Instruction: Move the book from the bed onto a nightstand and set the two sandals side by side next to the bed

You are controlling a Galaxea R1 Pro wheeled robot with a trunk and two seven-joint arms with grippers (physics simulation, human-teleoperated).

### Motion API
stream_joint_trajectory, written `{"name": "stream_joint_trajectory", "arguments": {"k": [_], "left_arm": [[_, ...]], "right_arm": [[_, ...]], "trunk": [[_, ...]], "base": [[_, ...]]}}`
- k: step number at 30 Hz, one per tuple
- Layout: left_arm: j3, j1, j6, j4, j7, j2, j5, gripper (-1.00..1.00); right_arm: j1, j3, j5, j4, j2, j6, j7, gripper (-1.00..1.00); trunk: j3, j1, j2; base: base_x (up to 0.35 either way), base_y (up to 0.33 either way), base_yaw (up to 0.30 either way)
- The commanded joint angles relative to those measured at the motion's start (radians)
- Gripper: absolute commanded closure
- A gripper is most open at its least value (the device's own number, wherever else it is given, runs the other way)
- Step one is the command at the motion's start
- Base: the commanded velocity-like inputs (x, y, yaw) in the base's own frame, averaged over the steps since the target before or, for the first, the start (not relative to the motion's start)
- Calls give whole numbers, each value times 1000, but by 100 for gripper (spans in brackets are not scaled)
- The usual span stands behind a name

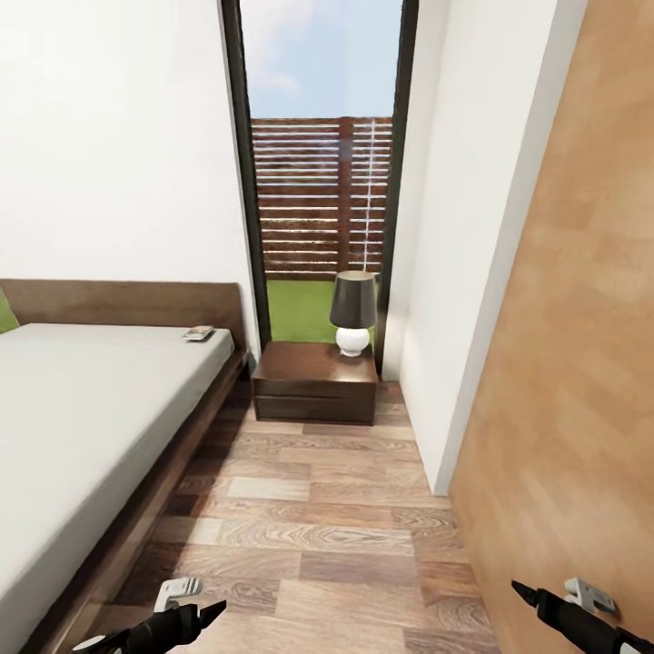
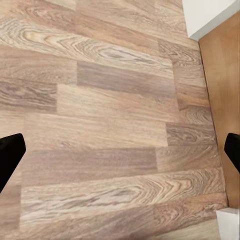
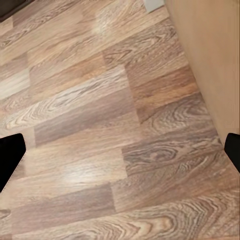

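You are facing a narrow aisle of wood-plank floor [image 1: 309, 527], its boards streaked in brown and grey grain with a faint sheen. On your left runs the bed [image 1: 82, 427]: one low platform with a dark brown wooden frame and flat headboard, topped by a smooth, plain pale grey mattress. The book [image 1: 198, 333] lies flat on the mattress at the far corner, just below the headboard; it is one thin, small rectangle, too small here to read its cover. Just beside the bed's head stands one nightstand [image 1: 315, 386], a boxy dark brown cabinet with a glossy top and two drawer fronts. On it sits one lamp [image 1: 353, 313] with a round white base and a dark tapered shade. Behind it rises one tall, dark-framed window [image 1: 318, 163] showing a slatted brown fence, grass and sky. White walls flank it, and a smooth light-wood panel [image 1: 572, 318] fills your right side.

From the head view your left pincer [image 1: 204, 613] and right pincer [image 1: 527, 595] appear low at the frame's edge as black tapered tips. The wrist views add the plank grain up close: the left pincer [image 2: 120, 152] and right pincer [image 3: 120, 152] each show two black fingertips spread wide apart, released, grasping nothing, with bare floor between them.
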Motion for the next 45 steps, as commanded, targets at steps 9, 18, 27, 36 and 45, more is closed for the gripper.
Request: {"name": "stream_joint_trajectory", "arguments": {"k": [9, 18, 27, 36, 45], "left_arm": [[-1, -1, -3, 1, -3, 0, 4, -100], [-1, -1, -3, 1, -3, 0, 4, -100], [-1, -1, -3, 1, -3, 0, 4, -100], [-1, -1, -3, 1, -3, 0, 4, -100], [-1, -1, -3, 1, -3, 0, 4, -100]], "right_arm": [[-3, -14, -10, 4, -19, -5, 5, -100], [-3, -14, -10, 4, -19, -5, 5, -100], [-3, -14, -10, 4, -19, -5, 5, -100], [-3, -14, -10, 4, -19, -5, 5, -100], [-3, -14, -6, 4, -19, -5, 6, -100]], "trunk": [[-1, 0, 0], [-1, 0, 0], [-1, 0, 0], [-1, 0, 0], [-1, 0, 0]], "base": [[52, -30, 0], [282, -1, 0], [314, 0, 0], [315, 0, 0], [314, 0, 0]]}}
